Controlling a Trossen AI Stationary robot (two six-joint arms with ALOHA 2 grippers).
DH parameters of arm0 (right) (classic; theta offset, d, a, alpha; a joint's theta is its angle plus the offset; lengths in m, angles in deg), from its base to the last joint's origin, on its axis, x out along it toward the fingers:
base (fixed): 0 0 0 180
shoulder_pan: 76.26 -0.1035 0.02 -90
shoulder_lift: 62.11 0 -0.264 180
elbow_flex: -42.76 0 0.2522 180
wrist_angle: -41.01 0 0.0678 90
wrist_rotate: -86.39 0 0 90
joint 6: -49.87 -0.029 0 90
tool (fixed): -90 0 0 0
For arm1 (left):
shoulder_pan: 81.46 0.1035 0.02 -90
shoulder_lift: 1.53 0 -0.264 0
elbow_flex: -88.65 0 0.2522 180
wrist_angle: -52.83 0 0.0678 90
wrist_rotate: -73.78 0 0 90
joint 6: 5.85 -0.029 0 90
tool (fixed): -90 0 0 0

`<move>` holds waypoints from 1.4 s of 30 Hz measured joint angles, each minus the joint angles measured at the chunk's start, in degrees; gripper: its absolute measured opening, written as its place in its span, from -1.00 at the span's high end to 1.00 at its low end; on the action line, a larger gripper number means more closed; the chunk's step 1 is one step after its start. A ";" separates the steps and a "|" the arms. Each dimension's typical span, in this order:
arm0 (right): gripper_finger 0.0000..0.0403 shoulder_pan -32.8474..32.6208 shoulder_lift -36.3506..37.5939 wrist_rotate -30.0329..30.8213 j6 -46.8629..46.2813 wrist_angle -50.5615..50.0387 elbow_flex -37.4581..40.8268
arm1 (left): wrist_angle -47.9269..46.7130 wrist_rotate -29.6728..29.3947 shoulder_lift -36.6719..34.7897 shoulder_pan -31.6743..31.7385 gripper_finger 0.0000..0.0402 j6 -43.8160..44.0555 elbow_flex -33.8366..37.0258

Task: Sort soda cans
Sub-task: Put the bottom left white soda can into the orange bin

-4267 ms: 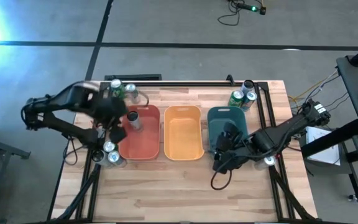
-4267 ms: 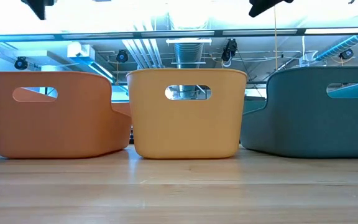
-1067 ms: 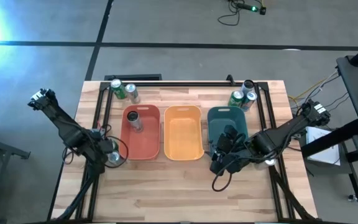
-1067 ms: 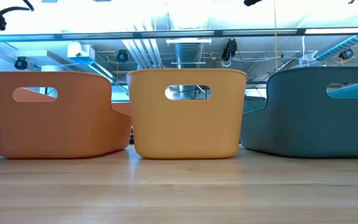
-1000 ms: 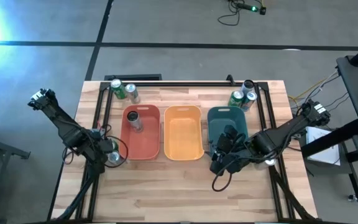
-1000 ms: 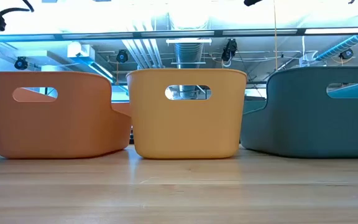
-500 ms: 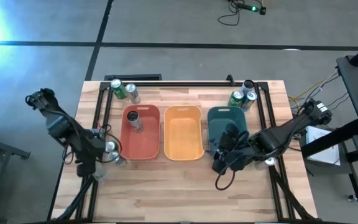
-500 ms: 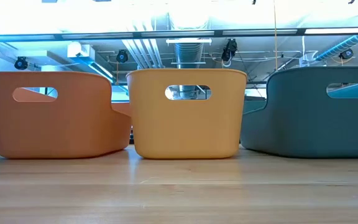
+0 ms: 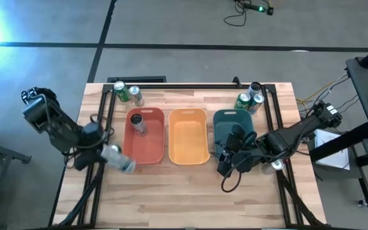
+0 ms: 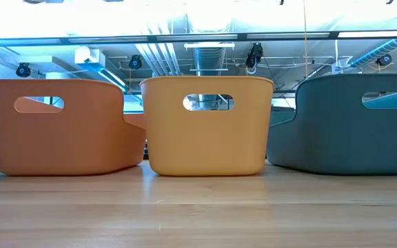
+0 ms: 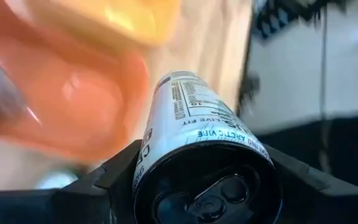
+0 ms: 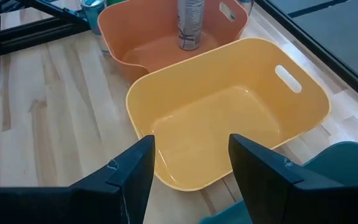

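The silver can [image 11: 194, 134] hides the left gripper's fingers [image 11: 114, 174] mostly, its top cut off, bins behind blurred.

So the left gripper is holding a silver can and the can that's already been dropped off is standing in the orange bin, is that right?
Not quite. The left gripper does hold a silver can, but the can already dropped off stands in the red bin, not the orange bin, which holds nothing, as the high view and the right wrist view show.

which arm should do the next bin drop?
Left. The left gripper already grips a silver can beside the red bin. The right gripper is open and empty, by the teal bin.
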 joint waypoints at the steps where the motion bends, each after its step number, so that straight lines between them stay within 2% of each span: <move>1: 0.00 0.00 0.00 0.02 -0.01 0.00 0.00 | 0.00 -2.51 0.00 0.00 -0.19 -0.76 -0.27; 6: 0.00 0.00 0.00 0.02 -0.14 0.23 0.00 | -1.94 -10.37 0.13 0.05 -0.19 -2.15 1.11; 15: 0.00 0.35 0.00 0.07 -0.17 1.07 0.00 | -5.30 -12.64 4.44 6.60 -0.19 -2.23 9.26; 17: 0.00 0.50 0.00 0.07 -0.25 1.09 0.00 | -5.22 -10.34 5.92 9.16 -0.19 -4.56 10.21; 23: 0.00 0.63 0.00 0.07 -0.73 1.16 0.00 | -5.53 4.31 10.51 19.17 -0.19 -11.78 10.87; 31: 0.00 0.61 0.00 -0.37 -2.11 1.43 0.00 | -5.42 7.87 17.72 32.41 -0.19 -19.21 10.49; 42: 0.00 0.59 -0.01 -3.58 -2.20 1.44 0.00 | -4.72 11.69 26.18 34.88 -0.20 -26.70 10.46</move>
